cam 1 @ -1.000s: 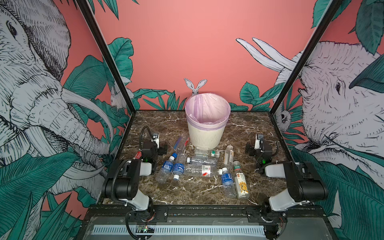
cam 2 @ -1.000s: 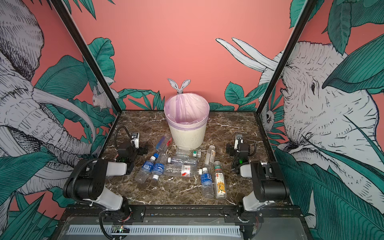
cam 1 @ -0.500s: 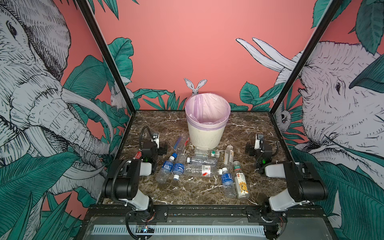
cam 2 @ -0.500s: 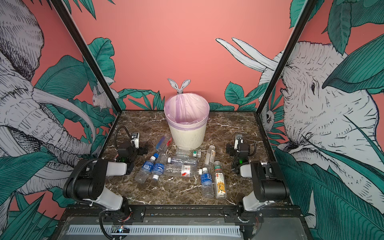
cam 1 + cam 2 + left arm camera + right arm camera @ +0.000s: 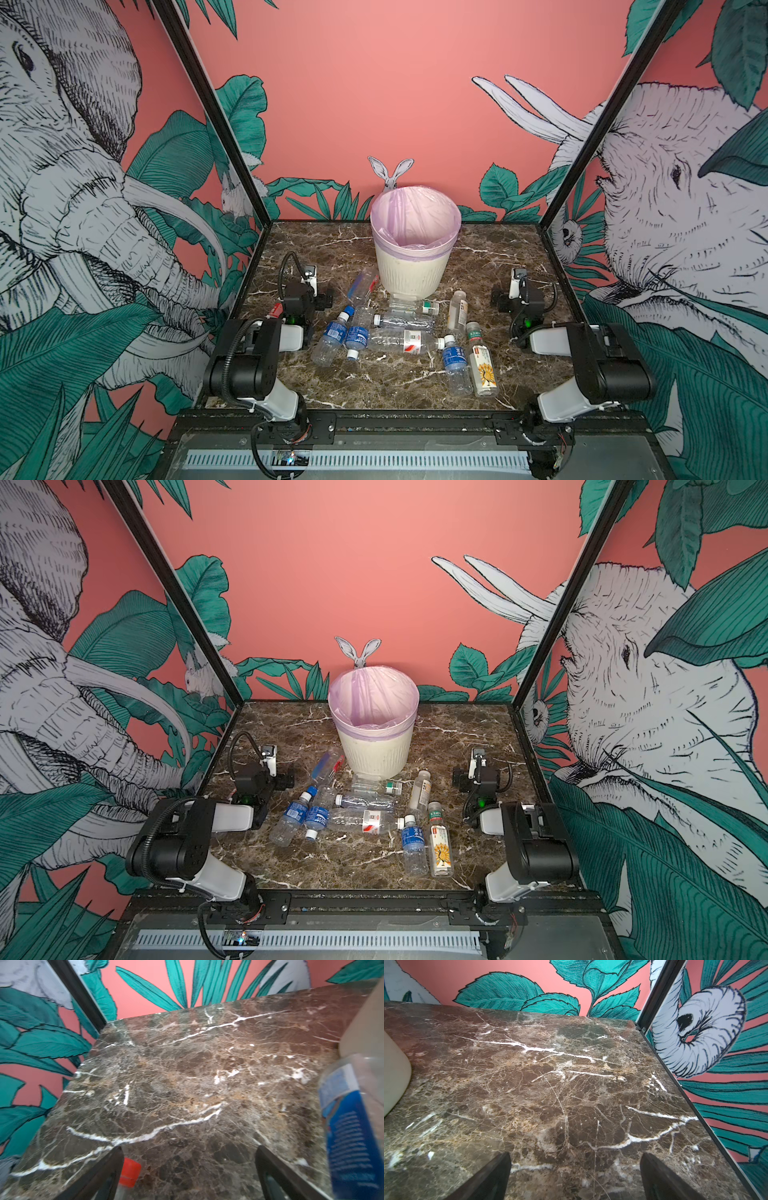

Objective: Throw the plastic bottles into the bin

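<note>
Bottles lying flat, long axes at mixed headings, bin upright

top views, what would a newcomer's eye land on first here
First the cream-white bin with its lilac liner, standing at the back centre of the marble table in both top views. Just in front of it lies a jumble of clear plastic bottles, none visible inside the bin. All around rise coral walls with big elephant drawings.
</note>
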{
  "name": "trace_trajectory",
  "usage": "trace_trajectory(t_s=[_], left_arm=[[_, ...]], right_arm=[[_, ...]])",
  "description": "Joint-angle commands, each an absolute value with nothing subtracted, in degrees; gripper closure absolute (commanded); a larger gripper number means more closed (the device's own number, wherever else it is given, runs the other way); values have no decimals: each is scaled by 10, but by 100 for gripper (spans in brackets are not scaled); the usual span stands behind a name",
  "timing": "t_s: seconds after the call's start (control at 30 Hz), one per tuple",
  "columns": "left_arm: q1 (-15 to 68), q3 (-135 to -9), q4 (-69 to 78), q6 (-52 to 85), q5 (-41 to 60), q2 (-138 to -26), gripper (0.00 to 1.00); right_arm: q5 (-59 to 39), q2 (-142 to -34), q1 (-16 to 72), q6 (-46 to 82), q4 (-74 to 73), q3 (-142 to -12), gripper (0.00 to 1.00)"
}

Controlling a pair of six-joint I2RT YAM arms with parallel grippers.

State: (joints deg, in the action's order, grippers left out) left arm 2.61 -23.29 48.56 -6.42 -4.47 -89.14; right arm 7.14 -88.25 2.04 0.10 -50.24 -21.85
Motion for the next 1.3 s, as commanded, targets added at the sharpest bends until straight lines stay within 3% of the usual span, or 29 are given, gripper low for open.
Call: trace_trajectory(t_s=[0.0, 0.23, 0.5, 0.63, 0.83, 1.0, 1.27], left_arm=[[33, -236, 474, -49, -110, -858, 0], [91, -252, 364, -51, -269, -750, 0], [105, -289, 229, 37, -254, -672, 0], [107, -327, 115, 93, -205, -650, 0], [137, -336, 14, 124, -147, -603, 0], [158, -351, -110, 143, -215, -557, 5], [157, -378, -226, 158, -285, -546, 3]], right_arm=[[130, -849, 28, 14, -498, -220, 1], [263, -766, 39, 74, -263, -300, 1], [294, -739, 57, 262, 102, -481, 1], [204, -688, 81, 220, 105, -458, 1], [190, -633, 141, 199, 205, -467, 2], [171, -617, 196, 197, 255, -469, 3], [117, -652, 233, 207, 250, -454, 3]])
